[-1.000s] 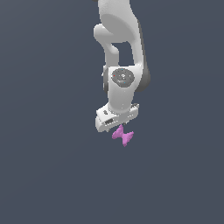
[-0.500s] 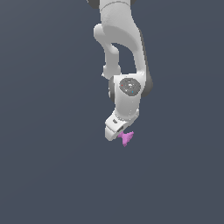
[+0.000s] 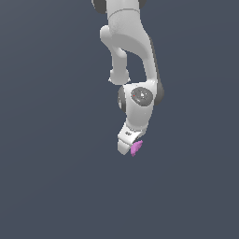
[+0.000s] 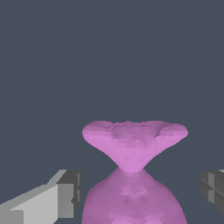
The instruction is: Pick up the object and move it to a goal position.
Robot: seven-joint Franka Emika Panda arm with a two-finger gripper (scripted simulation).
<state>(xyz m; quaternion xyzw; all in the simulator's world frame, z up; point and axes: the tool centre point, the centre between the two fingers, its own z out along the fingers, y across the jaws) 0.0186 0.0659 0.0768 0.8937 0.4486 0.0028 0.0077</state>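
The object (image 4: pixel 133 151) is a pink-magenta hourglass-shaped lump with a pinched middle. In the wrist view it fills the space between my two fingers. My gripper (image 4: pixel 140 190) is open, with one light finger (image 4: pixel 52 201) and one dark fingertip (image 4: pixel 213 186) on either side of the lump, a gap left on each side. In the exterior view the white hand (image 3: pixel 127 144) points down on the grey floor and covers most of the object (image 3: pixel 136 147), which peeks out on the exterior view's right.
A flat dark grey-blue floor (image 3: pixel 51 186) surrounds the arm on all sides. The white arm (image 3: pixel 128 51) rises from the hand to the top of the exterior view.
The hand has turned about its axis and come down over the pink lump. The lump stayed in place and is now mostly hidden behind the hand.
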